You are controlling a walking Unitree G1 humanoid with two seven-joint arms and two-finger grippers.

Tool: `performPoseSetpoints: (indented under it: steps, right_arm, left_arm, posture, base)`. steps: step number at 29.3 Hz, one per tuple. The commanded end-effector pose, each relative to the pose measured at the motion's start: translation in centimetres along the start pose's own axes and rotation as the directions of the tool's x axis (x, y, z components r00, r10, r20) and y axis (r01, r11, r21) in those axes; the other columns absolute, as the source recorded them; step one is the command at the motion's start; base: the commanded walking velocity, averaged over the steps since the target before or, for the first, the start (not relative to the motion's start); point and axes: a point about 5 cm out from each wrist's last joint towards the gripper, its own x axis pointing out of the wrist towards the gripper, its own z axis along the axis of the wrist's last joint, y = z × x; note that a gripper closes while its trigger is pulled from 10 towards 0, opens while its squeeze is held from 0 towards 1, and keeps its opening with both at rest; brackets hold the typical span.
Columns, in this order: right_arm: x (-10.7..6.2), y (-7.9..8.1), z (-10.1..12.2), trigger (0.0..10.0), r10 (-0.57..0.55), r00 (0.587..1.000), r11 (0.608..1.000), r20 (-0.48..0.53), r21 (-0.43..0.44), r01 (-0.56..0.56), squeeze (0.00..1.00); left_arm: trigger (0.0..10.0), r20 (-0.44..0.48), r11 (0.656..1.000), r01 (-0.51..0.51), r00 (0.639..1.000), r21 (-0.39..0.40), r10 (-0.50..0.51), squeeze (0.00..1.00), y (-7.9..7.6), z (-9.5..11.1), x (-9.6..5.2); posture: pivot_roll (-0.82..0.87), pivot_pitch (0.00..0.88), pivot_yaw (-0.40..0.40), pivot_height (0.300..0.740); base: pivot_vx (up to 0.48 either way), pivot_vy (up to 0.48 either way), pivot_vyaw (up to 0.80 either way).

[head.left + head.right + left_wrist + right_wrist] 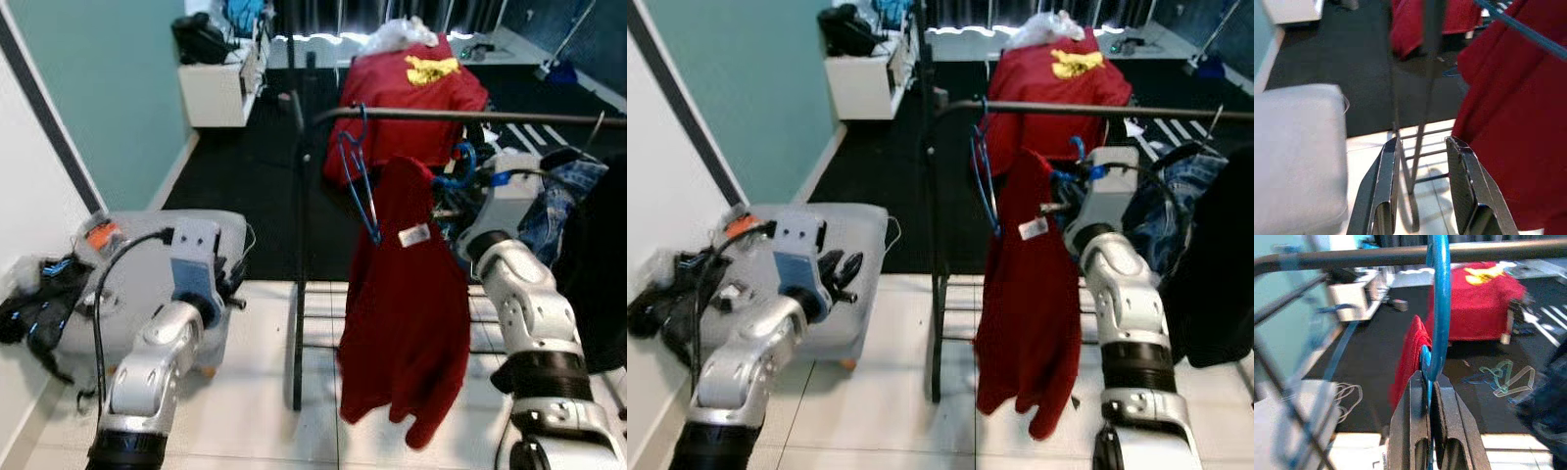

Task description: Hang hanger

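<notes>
Under the rail (1376, 255), blue hanger (1439, 308)

You have a black clothes rail (441, 116) crossing ahead of you, with a dark red garment (404, 304) hanging below it, a white tag near its collar. A blue hanger (359, 176) dangles from the rail just left of the garment. Your right arm (524, 304) reaches up beside the garment's right edge. Your left arm (162, 343) is raised over a grey cushioned stool (118, 284). Beyond the rail, a red cloth with a yellow print (411, 88) drapes over something on the dark floor.
</notes>
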Motion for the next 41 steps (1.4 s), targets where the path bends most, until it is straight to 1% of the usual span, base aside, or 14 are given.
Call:
performPoseSetpoints:
  steps: [1, 4, 9, 13, 14, 15, 16, 17, 19, 20, 24, 27, 36, 41]
  right_arm:
    - [0.1, -0.4, 1.1, 10.0, -0.013, 0.999, 1.0, 0.033, 0.003, 0.013, 0.0]
    - [0.0, -0.9, 1.4, 10.0, -0.021, 0.999, 1.0, 0.034, -0.005, 0.021, 0.0]
    - [0.1, -1.1, 1.7, 10.0, -0.024, 0.999, 1.0, 0.037, -0.012, 0.025, 0.0]
    - [0.3, -1.1, 1.9, 10.0, 0.005, 1.0, 1.0, 0.024, -0.025, -0.004, 0.0]
    - [0.5, -0.8, 1.9, 10.0, 0.043, 0.999, 0.999, 0.01, -0.026, -0.043, 0.0]
    - [0.7, -0.4, 2.1, 10.0, 0.098, 0.995, 0.995, -0.001, -0.017, -0.098, 0.0]
    - [0.7, -0.4, 2.1, 10.0, 0.098, 0.995, 0.995, -0.001, -0.017, -0.098, 0.0]
    - [0.8, 0.1, 2.3, 10.0, 0.16, 0.987, 0.987, -0.008, -0.005, -0.16, 0.0]
    - [0.8, 0.1, 2.3, 10.0, 0.16, 0.987, 0.987, -0.008, -0.005, -0.16, 0.0]
    - [0.9, 0.5, 2.5, 10.0, 0.209, 0.978, 0.978, -0.007, 0.002, -0.209, 0.0]
    - [0.9, 0.5, 2.5, 10.0, 0.209, 0.978, 0.978, -0.007, 0.002, -0.209, 0.0]
    - [1.8, 0.9, 3.3, 10.0, 0.272, 0.962, 0.962, 0.013, 0.023, -0.273, 0.0]
    - [3.5, 1.4, 4.3, 10.0, 0.282, 0.958, 0.959, 0.049, 0.03, -0.283, 0.0]
    - [3.9, 2.8, 4.4, 10.0, 0.294, 0.953, 0.953, 0.073, 0.048, -0.298, 0.0]
  left_arm:
    - [10.0, -0.01, 1.0, 0.008, 1.0, -0.003, -0.008, 0.26, -0.1, -0.1, 0.0]
    - [10.0, -0.013, 1.0, 0.014, 1.0, -0.001, -0.014, 0.25, -0.2, -0.2, 0.0]
    - [10.0, -0.016, 1.0, 0.016, 1.0, -0.001, -0.016, 0.25, -0.2, -0.3, 0.0]
    - [10.0, -0.021, 1.0, 0.011, 1.0, 0.0, -0.011, 0.2, -0.2, -0.3, -0.1]
    - [10.0, -0.019, 1.0, -0.001, 1.0, 0.003, 0.001, 0.02, -0.1, -0.3, -0.1]
    - [10.0, -0.016, 1.0, -0.02, 1.0, 0.004, 0.02, 0.0, 0.1, -0.3, -0.1]
    - [10.0, -0.016, 1.0, -0.02, 1.0, 0.004, 0.02, 0.0, 0.1, -0.3, -0.1]
    - [10.0, -0.004, 0.999, -0.049, 0.999, 0.004, 0.049, 0.0, 0.5, -0.2, -0.2]
    - [10.0, -0.004, 0.999, -0.049, 0.999, 0.004, 0.049, 0.0, 0.5, -0.2, -0.2]
    - [10.0, 0.006, 0.998, -0.071, 0.997, 0.003, 0.071, 0.0, 0.8, 0.0, -0.2]
    - [10.0, 0.006, 0.998, -0.071, 0.997, 0.003, 0.071, 0.0, 0.8, 0.0, -0.2]
    - [10.0, 0.023, 0.995, -0.099, 0.995, 0.019, 0.099, 0.0, 1.4, 0.4, -0.3]
    - [10.0, 0.031, 0.991, -0.12, 0.993, 0.067, 0.118, 0.0, 1.9, 0.7, -0.7]
    - [10.0, 0.026, 0.989, -0.136, 0.991, 0.05, 0.135, 0.0, 2.3, 0.6, -1.3]
  posture:
    - [-0.03, 0.025, 0.02, 0.74]
    - [-0.04, 0.027, 0.021, 0.74]
    - [-0.04, 0.031, 0.021, 0.74]
    - [-0.04, 0.033, 0.022, 0.74]
    - [-0.04, 0.034, 0.022, 0.74]
    - [-0.04, 0.035, 0.021, 0.74]
    - [-0.04, 0.035, 0.021, 0.74]
    - [-0.03, 0.037, 0.02, 0.74]
    - [-0.03, 0.037, 0.02, 0.74]
    - [-0.03, 0.037, 0.02, 0.74]
    - [-0.03, 0.037, 0.02, 0.74]
    - [-0.02, 0.054, 0.024, 0.74]
    - [-0.01, 0.098, 0.028, 0.74]
    - [0.01, 0.116, 0.022, 0.74]
  base:
    - [0.337, 0.0, -0.8]
    - [0.334, 0.0, -0.8]
    - [0.326, 0.0, 0.0]
    - [0.285, 0.0, 0.0]
    - [0.0, 0.0, 0.0]
    - [0.0, 0.0, 0.0]
    - [0.0, 0.0, 0.0]
    - [0.0, 0.0, 0.0]
    - [0.0, 0.0, 0.0]
    - [0.0, 0.0, 0.0]
    - [0.0, 0.0, 0.0]
    - [0.0, 0.0, 0.0]
    - [0.0, 0.0, 0.0]
    - [0.0, 0.0, 0.0]
